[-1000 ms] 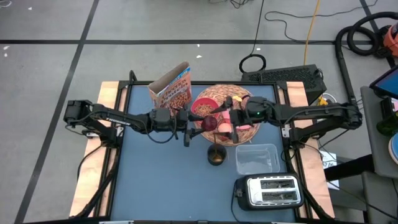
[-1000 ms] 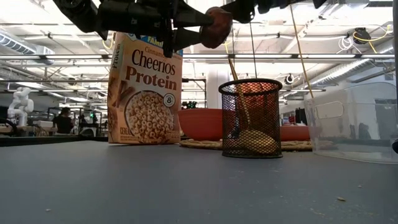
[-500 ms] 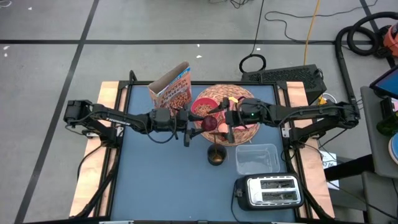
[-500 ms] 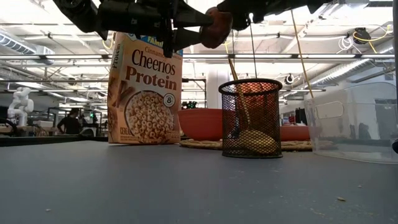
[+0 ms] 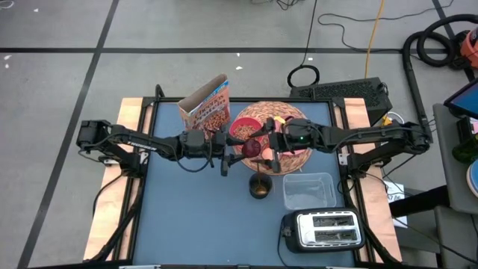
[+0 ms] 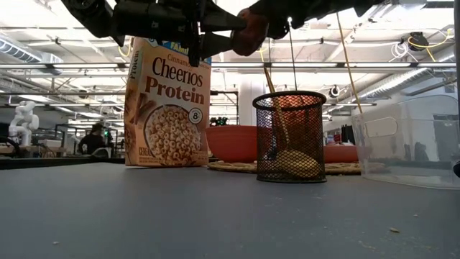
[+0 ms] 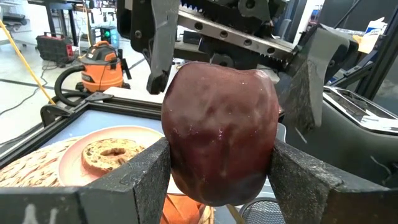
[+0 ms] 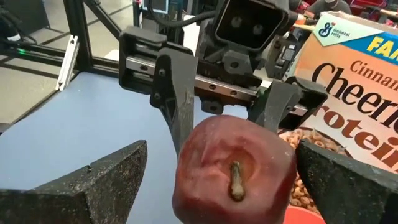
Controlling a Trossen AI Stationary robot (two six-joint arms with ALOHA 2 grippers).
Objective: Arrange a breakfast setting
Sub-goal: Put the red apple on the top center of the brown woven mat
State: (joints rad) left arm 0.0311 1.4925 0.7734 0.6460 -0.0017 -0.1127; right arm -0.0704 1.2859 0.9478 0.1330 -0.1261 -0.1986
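Note:
My left gripper (image 5: 249, 148) is shut on the dark red fruit (image 7: 221, 137), an apple, high above the near left part of the round wicker mat (image 5: 299, 158). My right gripper (image 8: 217, 180) is open; its two fingers stand on either side of the apple without touching it. The pink bowl (image 5: 243, 128) with cereal and the pink plate (image 7: 71, 168) with the browned round bread (image 7: 109, 154) rest on the mat. The orange-brown cereal box (image 5: 205, 110) stands upright at the far left of the mat. The small pink cup does not show. My left gripper pinches the apple's two opposite sides (image 7: 177, 155) between its two fingers (image 7: 140, 177). The fingers come level from the table's left. The apple is lifted clear, and its stem (image 8: 236, 180) points toward my right gripper.
A black mesh cup (image 5: 259, 187) with a spoon handle (image 6: 272, 86) sticking up stands near the mat's near edge. A clear plastic tub (image 5: 308, 190) and a silver toaster (image 5: 323, 229) stand at the near right. The table's near left part is bare.
My right gripper has moved toward the table's left, up to the apple, and its open fingers now stand around it. My left gripper and the apple have kept still.

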